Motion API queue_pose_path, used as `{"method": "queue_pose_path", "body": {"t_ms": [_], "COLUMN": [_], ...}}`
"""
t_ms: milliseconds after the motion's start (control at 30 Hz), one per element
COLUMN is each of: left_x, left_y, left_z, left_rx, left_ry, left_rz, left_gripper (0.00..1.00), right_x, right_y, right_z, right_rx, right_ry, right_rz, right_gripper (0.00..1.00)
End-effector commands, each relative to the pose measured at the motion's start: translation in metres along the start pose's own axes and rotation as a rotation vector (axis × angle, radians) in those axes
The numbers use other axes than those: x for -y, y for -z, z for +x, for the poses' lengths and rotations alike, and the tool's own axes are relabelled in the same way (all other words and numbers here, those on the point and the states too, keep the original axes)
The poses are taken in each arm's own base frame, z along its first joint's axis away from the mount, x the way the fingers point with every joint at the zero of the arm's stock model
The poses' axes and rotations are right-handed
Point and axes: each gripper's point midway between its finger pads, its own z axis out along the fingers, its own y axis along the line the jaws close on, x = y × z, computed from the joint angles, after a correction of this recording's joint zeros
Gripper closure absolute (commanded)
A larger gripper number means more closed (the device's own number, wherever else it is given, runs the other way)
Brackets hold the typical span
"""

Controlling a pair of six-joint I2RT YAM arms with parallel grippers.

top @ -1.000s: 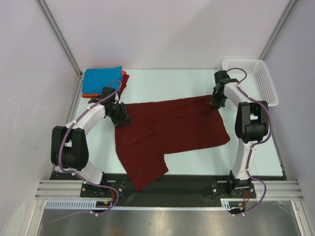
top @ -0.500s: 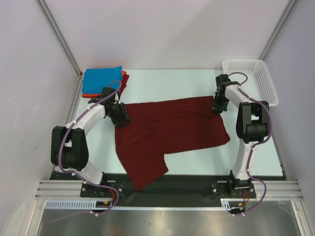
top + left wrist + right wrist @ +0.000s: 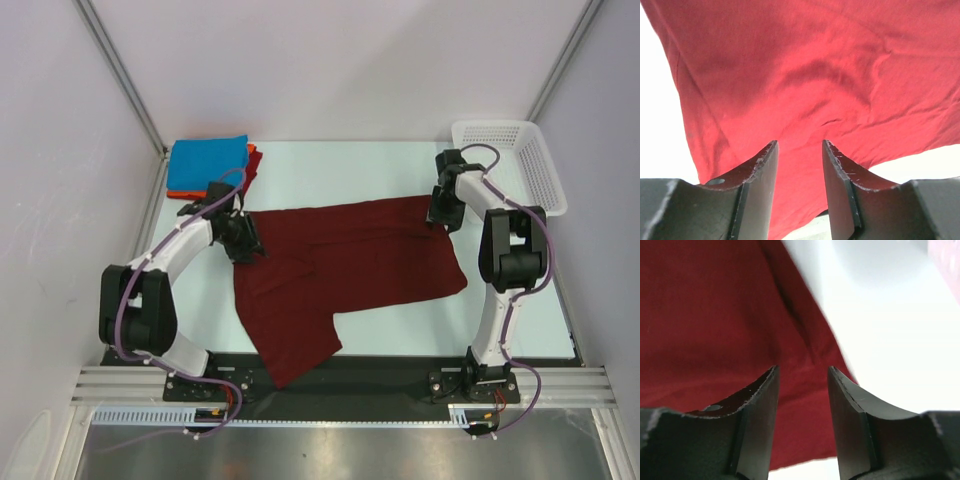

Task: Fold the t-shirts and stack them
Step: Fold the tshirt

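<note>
Done stacking blue tee (image 3: 207,158) on orange-red tee (image 3: 254,158). Still to fold flat maroon tee (image 3: 350,260). Seeing left gripper (image 3: 799,145), right gripper (image 3: 802,371) released, probably gripping nothing.

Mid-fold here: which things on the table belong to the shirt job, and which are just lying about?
Part of the job:
- maroon t-shirt, spread out in the middle
- blue t-shirt, folded, far left corner
- orange-red t-shirt, under the blue one, only its edges showing

Just lying about:
- white mesh basket, far right corner

maroon t-shirt (image 3: 350,260) (plain), blue t-shirt (image 3: 207,160), white basket (image 3: 548,180)
</note>
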Motion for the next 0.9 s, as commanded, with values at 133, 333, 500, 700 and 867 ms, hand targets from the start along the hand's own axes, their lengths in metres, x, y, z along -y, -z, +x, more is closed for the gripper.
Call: {"method": "queue_pose_path", "body": {"t_ms": [133, 333, 500, 700, 867], "left_x": [0.012, -0.008, -0.021, -0.027, -0.038], "left_y": [0.014, 0.012, 0.024, 0.024, 0.017], "left_z": [0.066, 0.133, 0.166, 0.214, 0.251], "left_rx": [-0.038, -0.080, -0.066, -0.104, -0.147], "left_ry": [-0.052, -0.043, -0.063, 0.010, 0.009], "left_rz": [-0.088, -0.113, -0.121, -0.098, -0.098], "left_gripper": [0.49, 0.47, 0.39, 0.37, 0.39], "right_x": [-0.011, -0.017, -0.011, -0.014, -0.022], "right_y": [0.075, 0.090, 0.094, 0.099, 0.101], "right_z": [0.010, 0.057, 0.087, 0.096, 0.097], "right_rx": [0.091, 0.060, 0.028, 0.034, 0.023], "right_ry": [0.085, 0.139, 0.134, 0.130, 0.138], "right_rz": [-0.057, -0.106, -0.152, -0.199, -0.237], "right_gripper": [0.51, 0.51, 0.50, 0.51, 0.50]}}
